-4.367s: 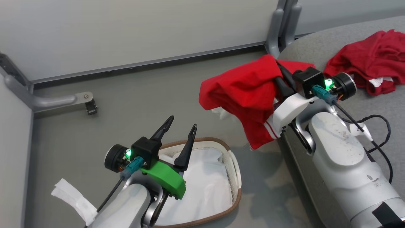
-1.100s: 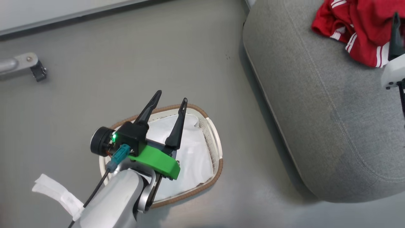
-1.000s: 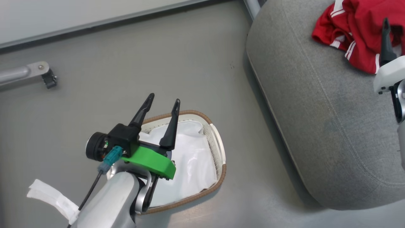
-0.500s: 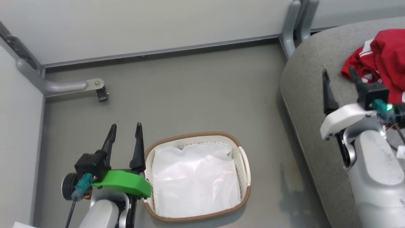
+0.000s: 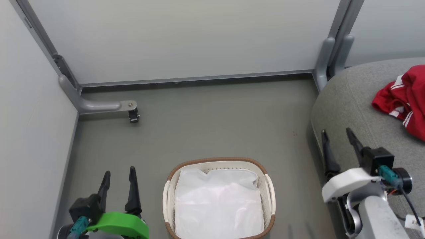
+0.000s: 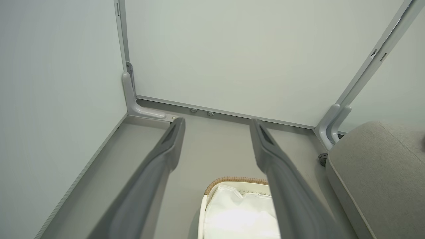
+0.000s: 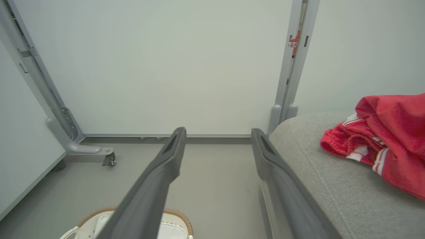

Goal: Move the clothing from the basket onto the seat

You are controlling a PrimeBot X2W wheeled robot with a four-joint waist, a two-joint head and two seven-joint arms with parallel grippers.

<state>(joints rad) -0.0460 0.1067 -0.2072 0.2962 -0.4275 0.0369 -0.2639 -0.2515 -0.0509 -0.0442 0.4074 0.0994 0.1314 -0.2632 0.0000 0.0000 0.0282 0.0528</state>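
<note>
Red clothing (image 5: 403,99) with white stripes lies bunched on the grey seat (image 5: 352,109) at the right; the right wrist view also has the clothing (image 7: 388,139) on the seat (image 7: 332,186). On the floor stands the white basket (image 5: 169,196) with a brown rim, holding just its white liner (image 5: 217,205). My left gripper (image 5: 119,172) is open and empty, left of the basket. Over the seat's front edge, my right gripper (image 5: 336,131) is open and empty, apart from the clothing. The left wrist view catches the basket (image 6: 232,181) and seat (image 6: 372,166).
Pale partition walls (image 5: 199,39) close off the back and left. A grey bracket foot with a caster (image 5: 132,114) juts over the floor at the left; grey posts (image 5: 328,59) stand by the seat's back corner. Bare grey floor (image 5: 215,122) lies beyond the basket.
The head camera has tilted and swung, shifting the whole picture. My right gripper has drawn back from the clothing toward the seat's front edge. My left gripper has come off the basket to its left side.
</note>
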